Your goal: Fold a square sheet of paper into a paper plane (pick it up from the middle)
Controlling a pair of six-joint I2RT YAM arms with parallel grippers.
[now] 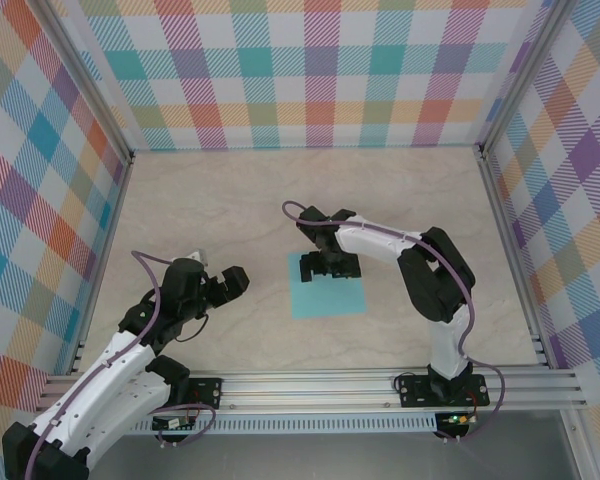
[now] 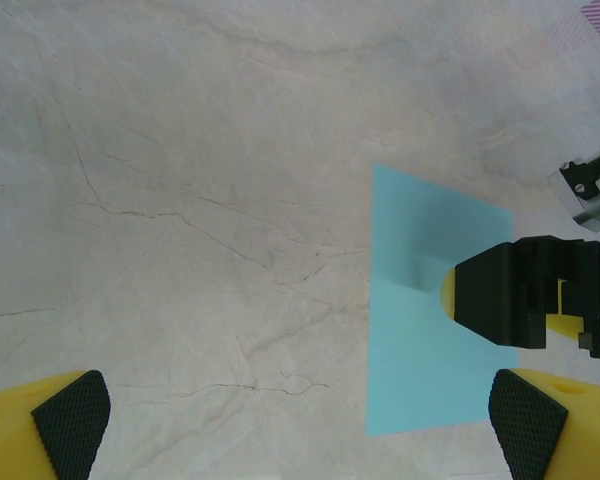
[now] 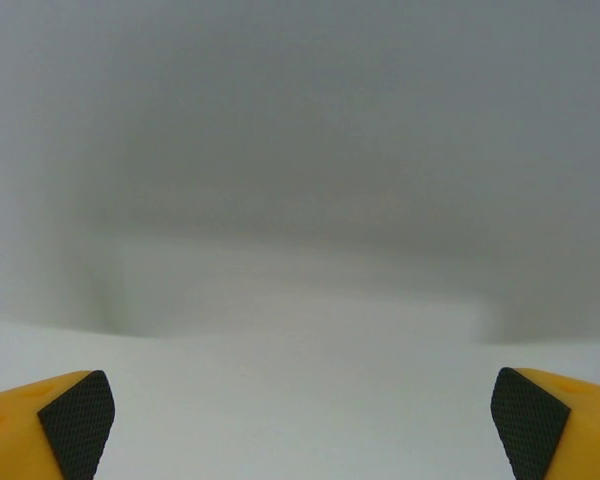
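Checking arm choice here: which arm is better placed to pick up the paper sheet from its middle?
Right. The right claw, open, hangs directly over the square sheet of paper, toward its far edge. The left claw, also open, sits off to the sheet's left over the table.

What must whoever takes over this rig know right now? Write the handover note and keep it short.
Left gripper: open, holding nothing, over bare table to the left of the sheet.
Right gripper: open, holding nothing, low over the far edge of the square sheet of paper. Whether it touches the sheet cannot be told.
Paper: lies flat near the middle of the table, square, with no crease visible.
Done: nothing folded yet.
Left: pick the sheet up from the middle, then make every fold of the plane.
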